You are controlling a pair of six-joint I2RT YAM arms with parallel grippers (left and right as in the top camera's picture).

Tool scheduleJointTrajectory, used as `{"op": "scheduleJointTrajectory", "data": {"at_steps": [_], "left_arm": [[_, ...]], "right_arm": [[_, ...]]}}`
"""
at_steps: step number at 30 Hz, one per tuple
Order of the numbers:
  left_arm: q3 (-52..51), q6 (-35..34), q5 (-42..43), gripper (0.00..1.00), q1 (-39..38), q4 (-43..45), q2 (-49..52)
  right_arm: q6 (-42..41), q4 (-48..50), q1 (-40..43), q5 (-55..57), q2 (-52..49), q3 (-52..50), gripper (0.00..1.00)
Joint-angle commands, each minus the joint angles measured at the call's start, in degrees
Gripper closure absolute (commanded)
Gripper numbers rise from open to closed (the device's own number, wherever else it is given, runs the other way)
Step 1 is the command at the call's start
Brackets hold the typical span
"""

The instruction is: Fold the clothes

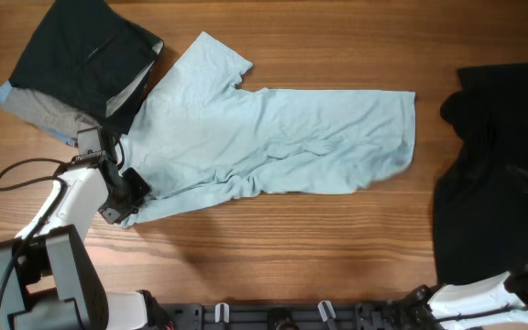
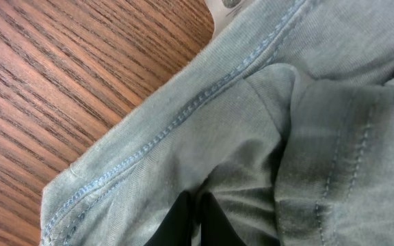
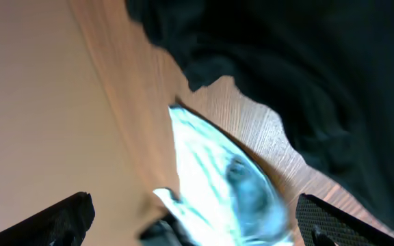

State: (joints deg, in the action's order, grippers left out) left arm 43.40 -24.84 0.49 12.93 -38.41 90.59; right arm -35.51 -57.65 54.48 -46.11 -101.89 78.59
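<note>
The left gripper (image 1: 128,194) pinches the blue T-shirt (image 1: 273,137) at its near-left corner. The shirt stretches away to the right across the middle of the table (image 1: 273,247). The right gripper (image 3: 197,222), spread wide open, sits by the black clothes (image 1: 493,174) at the right edge.

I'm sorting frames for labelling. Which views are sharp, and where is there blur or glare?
Overhead: sharp, evenly lit, soft shadows under the T-shirt, no glare. Left wrist: very close, hem stitching crisp. Right wrist: blurred throughout; the T-shirt is a washed-out smear and the black garment shows almost no detail.
</note>
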Motion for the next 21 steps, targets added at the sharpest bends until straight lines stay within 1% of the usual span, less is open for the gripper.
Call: {"op": "scheduleJointTrajectory", "data": {"at_steps": [1, 2, 6, 10, 12, 15, 18, 20, 21], "left_arm": [[-2.36, -1.14, -5.44, 0.93, 1.16, 0.09, 3.39], [-2.36, -1.14, -5.44, 0.93, 1.16, 0.09, 3.39], [-2.36, -1.11, -4.83, 0.9, 0.74, 0.13, 3.39], [-2.19, -0.9, -4.44, 0.84, -0.55, 0.39, 3.39], [-2.12, -0.85, -4.46, 0.8, -1.16, 0.52, 3.39], [-2.03, 0.33, -4.42, 0.72, -2.1, 0.63, 3.39], [-1.97, 0.37, -4.42, 0.64, -2.82, 0.79, 3.39], [-1.97, 0.37, -4.42, 0.6, -3.13, 0.76, 3.39], [-1.97, 0.37, -4.42, 0.59, -3.21, 0.76, 3.39]], "right_arm": [[-5.18, -0.22, 2.69, -3.54, 1.07, 1.4, 0.0], [-4.31, -0.09, 3.28, -3.54, 1.07, 1.4, 0.0], [3.87, 0.26, 2.64, -3.52, 1.07, 1.4, 0.01], [17.57, -0.92, -2.14, -2.89, 1.07, 1.4, 0.09], [22.34, -2.69, -5.99, -0.35, 1.07, 1.4, 0.1], [28.06, -6.38, -15.74, 10.36, 1.07, 1.4, 0.1], [27.39, -7.58, -26.18, 22.88, 1.07, 1.38, 0.1], [26.93, -7.61, -33.86, 27.89, 1.05, 1.33, 0.1], [26.34, -7.69, -36.09, 29.66, 0.98, 1.33, 0.11]]}}
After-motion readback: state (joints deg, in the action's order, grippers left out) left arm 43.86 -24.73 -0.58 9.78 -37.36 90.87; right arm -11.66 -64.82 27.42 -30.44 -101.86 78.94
